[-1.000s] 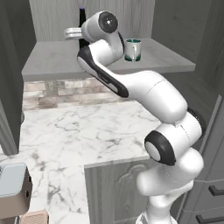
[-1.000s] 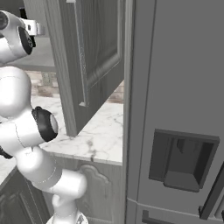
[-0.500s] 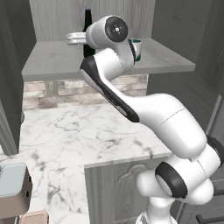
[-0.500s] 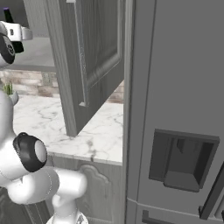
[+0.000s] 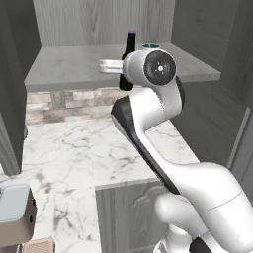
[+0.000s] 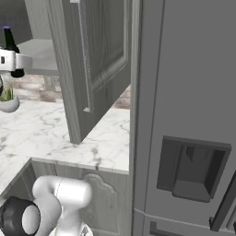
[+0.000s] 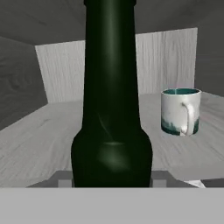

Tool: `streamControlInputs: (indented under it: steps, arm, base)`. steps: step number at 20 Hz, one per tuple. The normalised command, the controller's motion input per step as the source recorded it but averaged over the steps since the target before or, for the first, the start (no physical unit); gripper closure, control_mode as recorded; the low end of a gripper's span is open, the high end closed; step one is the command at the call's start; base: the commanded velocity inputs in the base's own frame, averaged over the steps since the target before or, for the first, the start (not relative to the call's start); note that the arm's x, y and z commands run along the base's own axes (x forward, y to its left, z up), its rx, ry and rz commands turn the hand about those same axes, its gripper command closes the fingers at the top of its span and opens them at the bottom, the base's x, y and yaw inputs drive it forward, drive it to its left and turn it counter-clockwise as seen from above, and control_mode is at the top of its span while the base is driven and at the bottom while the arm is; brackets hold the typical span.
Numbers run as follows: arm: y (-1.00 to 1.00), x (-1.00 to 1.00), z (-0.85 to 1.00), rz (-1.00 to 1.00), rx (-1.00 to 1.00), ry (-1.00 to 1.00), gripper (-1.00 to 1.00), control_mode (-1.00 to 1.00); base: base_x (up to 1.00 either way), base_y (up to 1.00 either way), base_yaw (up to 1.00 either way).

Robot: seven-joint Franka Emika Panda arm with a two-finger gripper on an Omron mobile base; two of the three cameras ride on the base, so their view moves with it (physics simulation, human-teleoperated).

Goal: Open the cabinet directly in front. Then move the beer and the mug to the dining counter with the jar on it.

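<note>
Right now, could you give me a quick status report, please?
Gripper at the beer, jaws either side, holding it. Cabinet open. Mug upright beside, apart from the bottle.

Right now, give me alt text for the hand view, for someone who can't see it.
A dark glass beer bottle is held upright, very close, in front of the grey wood shelf of the open cabinet. Behind it to the right stands a white mug with a teal rim, apart from the bottle.

The arm (image 5: 163,148) is glossy white with rounded, bulbous segments, a black band at the elbow seam, and a grey circular joint cap with a small centre mark.
</note>
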Motion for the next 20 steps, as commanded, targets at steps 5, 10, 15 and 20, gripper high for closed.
streamControlInputs:
  steps: [5, 10, 15, 20]
  arm:
    - [-0.57, -1.00, -0.96, -0.17, 0.05, 0.05, 1.00, -1.00]
    - [-0.51, -0.95, -0.46, -0.17, 0.00, -0.15, 1.00, -1.00]
    - [-0.17, -0.43, 0.00, -0.03, 0.00, -0.32, 1.00, -1.00]
    - [0.00, -0.19, -0.04, 0.00, 0.00, 0.02, 1.00, -1.00]
  base:
    - [0.00, 0.00, 0.00]
    - [0.00, 0.00, 0.00]
    - [0.00, 0.00, 0.00]
    - [0.00, 0.00, 0.00]
